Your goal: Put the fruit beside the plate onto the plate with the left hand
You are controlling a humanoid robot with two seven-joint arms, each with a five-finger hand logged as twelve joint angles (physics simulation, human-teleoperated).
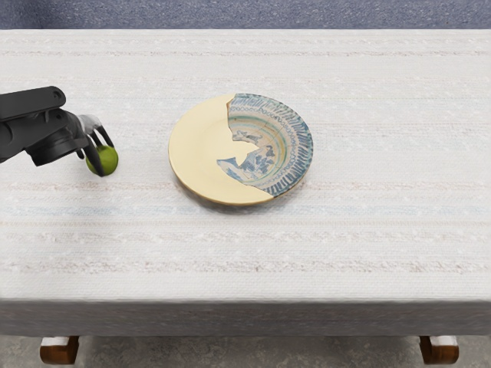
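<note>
A small green round fruit (106, 159) lies on the table to the left of the plate. My left hand (93, 149) comes in from the left edge and has its dark fingers curled around the fruit, one over its top and one down its left side. The plate (201, 146) sits near the table's middle, part plain yellow and part blue patterned, with nothing on it. A gap of bare cloth separates fruit and plate. The right arm does not show.
The table (353, 230) is covered with a pale striped cloth and fills most of the view. Its front edge runs along the bottom, with two wooden feet (59, 349) below it.
</note>
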